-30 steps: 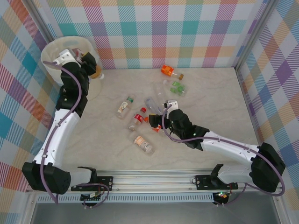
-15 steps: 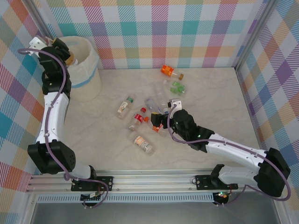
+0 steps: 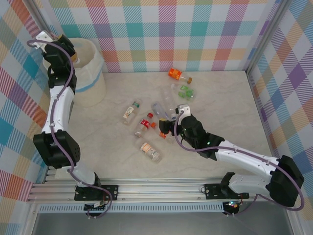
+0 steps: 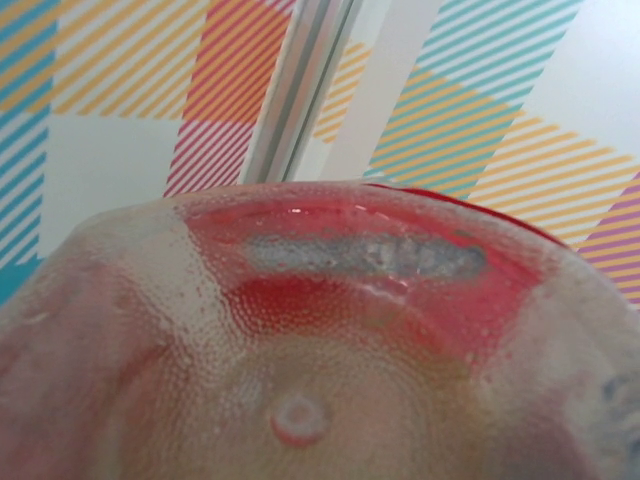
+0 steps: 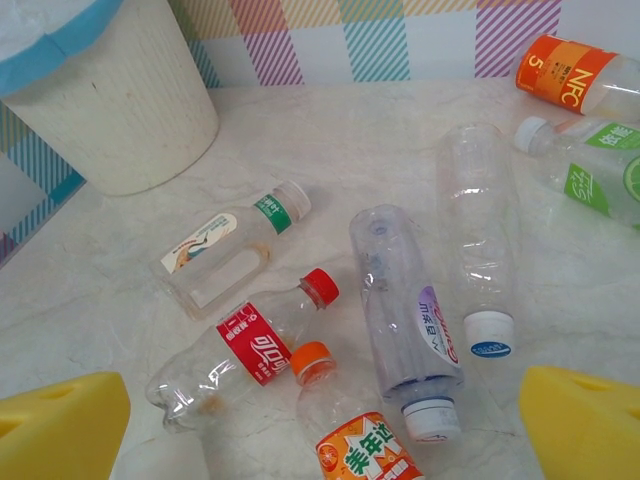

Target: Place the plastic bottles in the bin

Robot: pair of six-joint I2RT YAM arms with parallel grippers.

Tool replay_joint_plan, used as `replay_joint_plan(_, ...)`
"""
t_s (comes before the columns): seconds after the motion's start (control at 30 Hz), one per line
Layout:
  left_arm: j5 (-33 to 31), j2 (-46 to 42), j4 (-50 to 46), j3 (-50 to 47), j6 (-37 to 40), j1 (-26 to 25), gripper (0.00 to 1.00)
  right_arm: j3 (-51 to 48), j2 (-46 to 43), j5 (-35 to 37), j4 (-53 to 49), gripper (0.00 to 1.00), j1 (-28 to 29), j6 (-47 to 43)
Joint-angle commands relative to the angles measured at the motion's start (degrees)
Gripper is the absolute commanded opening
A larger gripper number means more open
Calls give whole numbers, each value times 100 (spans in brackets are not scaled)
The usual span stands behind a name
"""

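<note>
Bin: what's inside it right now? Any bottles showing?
From the top camera, the bin shows only pale liner along its inner wall. The left claw and the bottle in it cover the rest of the opening, so any bottles inside cannot be seen.

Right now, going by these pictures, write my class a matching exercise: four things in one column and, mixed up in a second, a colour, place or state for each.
Things:
1 bin
2 red-label bottle
3 NFC bottle
4 left gripper

Descriptions:
A red cap
B partly open around a bottle
C blue band
D by the back wall

Pairs: 1-C, 2-A, 3-D, 4-B
</note>
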Motion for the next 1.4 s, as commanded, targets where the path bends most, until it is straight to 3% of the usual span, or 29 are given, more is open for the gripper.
replay_joint_plan(0.0,-220,240,-269,456,76,34,69,121,116,100,68,99,-20,-228)
replay_joint_plan(0.23,-580,498,-883,704,-171,30,99,129,109,94,33,100,-21,-370)
replay_joint_plan(0.47,-425,489,-1059,732,-227,28,100,80,91,88,57,100,-20,-346)
replay_joint_plan(0.67,142,417,-1659,908,-482,21,100,46,117,69,73,100,-20,-287)
replay_joint_plan(0.97,596,-208,-2348,437,-626,-386,100,41,169,47,68,100,-19,-231)
replay_joint_plan(1.1,633,-813,-2246,-278,-671,-789,100,10,212,43,120,100,-20,-181)
replay_joint_plan(1.3,1239,-1577,-2130,-1491,-717,-1503,100,-15,250,47,222,100,-20,-146)
replay_joint_plan(1.37,1561,-1852,-1580,-2216,-559,-1822,100,-31,249,52,255,100,-19,-132)
